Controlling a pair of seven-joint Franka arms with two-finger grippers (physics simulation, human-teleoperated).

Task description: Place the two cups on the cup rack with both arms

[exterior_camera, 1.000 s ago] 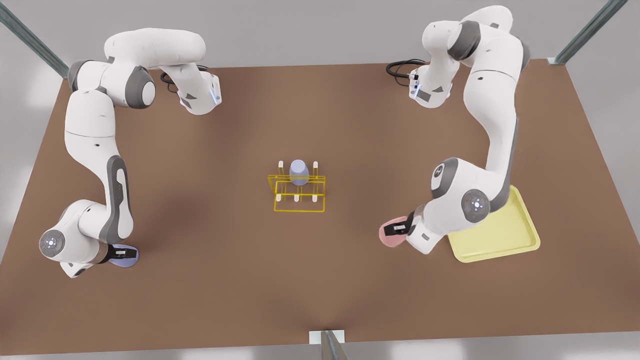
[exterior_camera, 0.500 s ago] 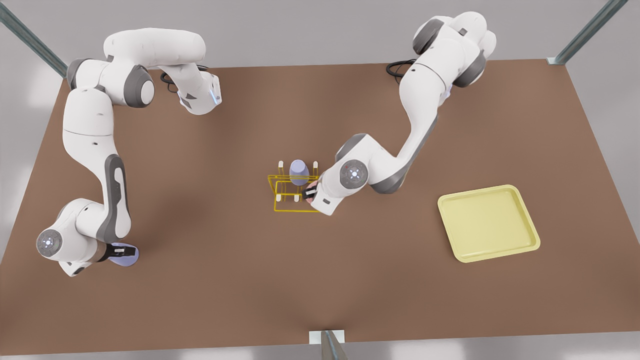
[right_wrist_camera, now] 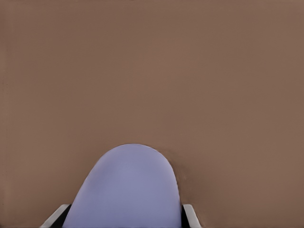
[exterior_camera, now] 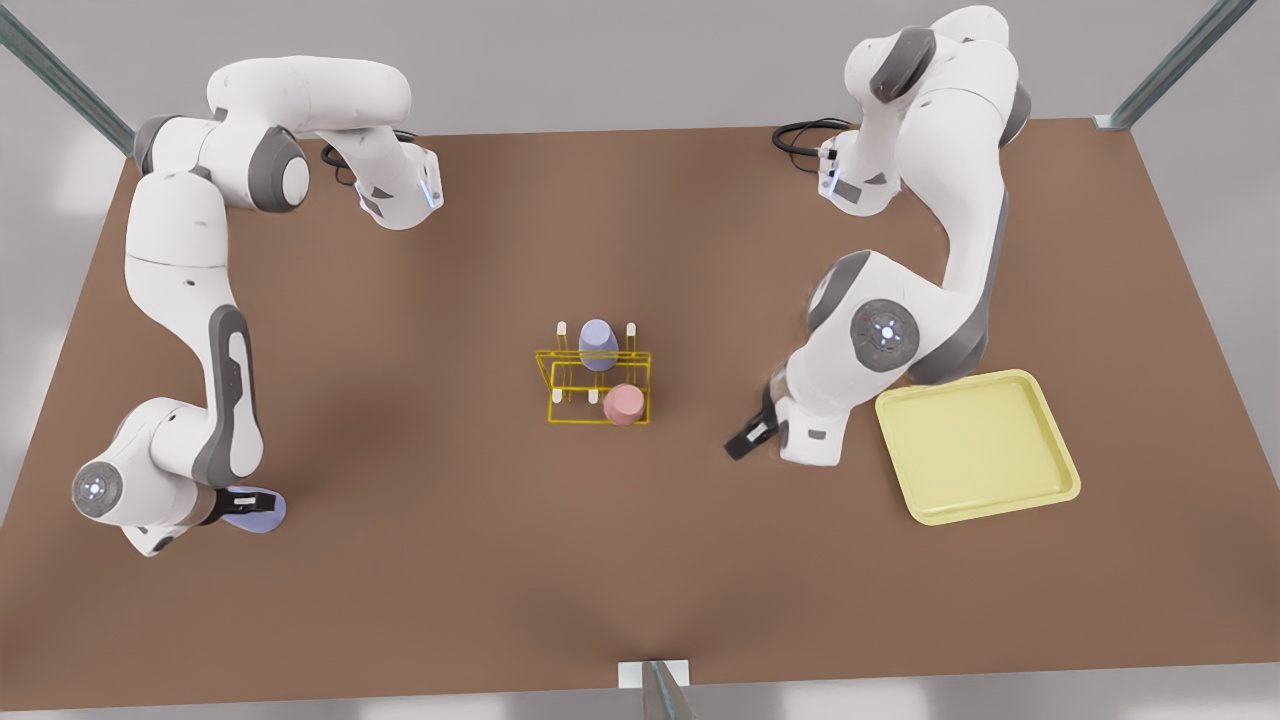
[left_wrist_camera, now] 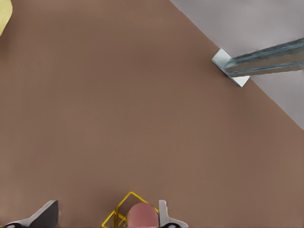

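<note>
The yellow cup rack (exterior_camera: pixel 560 372) stands mid-table. A pink cup (exterior_camera: pixel 625 403) sits upside down on its near-right peg, and a lavender cup (exterior_camera: pixel 597 344) sits on a back peg. My left gripper (exterior_camera: pixel 750 440) hangs open to the front view's right of the rack, holding nothing. In the left wrist view its fingers (left_wrist_camera: pixel 164 216) are spread, with the pink cup (left_wrist_camera: pixel 141 216) and rack (left_wrist_camera: pixel 118 213) beyond. My right gripper (exterior_camera: pixel 240 497), at the front view's lower left, is shut on a second lavender cup (exterior_camera: pixel 258 512) just above the table; this cup (right_wrist_camera: pixel 126 190) appears between the fingers (right_wrist_camera: pixel 190 216).
A pale-yellow square tray (exterior_camera: pixel 975 445) lies at the front view's right, just beside the left arm's wrist. A metal bracket (exterior_camera: pixel 655 680) sits at the table's near edge. Open brown table surrounds the rack.
The left arm carried the pink cup from beside the tray to the rack, let go of it on a peg, and drew back toward the tray. The right arm barely moved.
</note>
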